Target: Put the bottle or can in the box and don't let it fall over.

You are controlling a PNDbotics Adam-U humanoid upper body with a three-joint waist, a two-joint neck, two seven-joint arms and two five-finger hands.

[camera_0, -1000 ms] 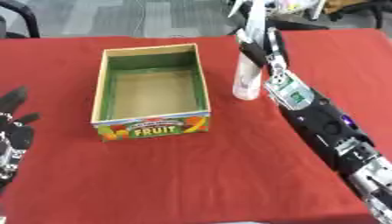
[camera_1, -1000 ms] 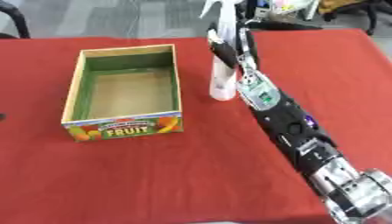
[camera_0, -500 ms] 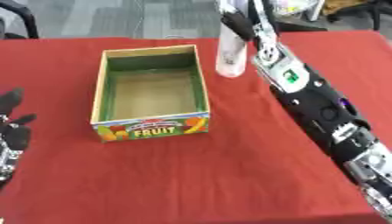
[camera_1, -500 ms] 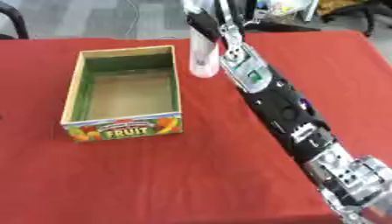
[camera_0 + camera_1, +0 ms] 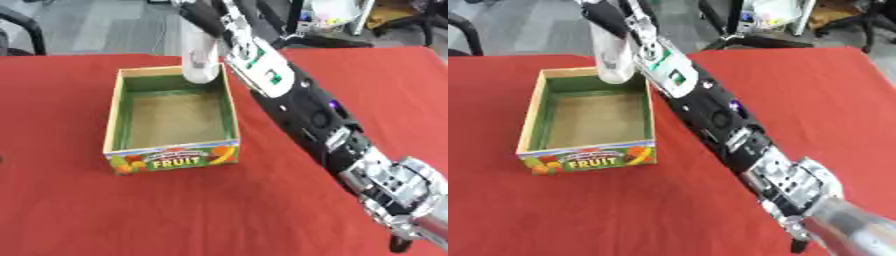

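Bottle (image 5: 199, 59) upright, right hand (image 5: 203, 20) gripping, over box (image 5: 112, 125)

Right hand (image 5: 203, 20) carried bottle (image 5: 199, 57) from beside box (image 5: 171, 118) to above its far edge.

Box (image 5: 171, 120) sits on table (image 5: 79, 210), open side up, label end toward robot. Bottle (image 5: 199, 57) upright, above box's far right corner, base just over far rim; can't tell if touching. Right hand (image 5: 203, 22) wraps bottle from box's right side; arm runs diagonally along box's right, back to near-right of table. Box interior holds nothing else.
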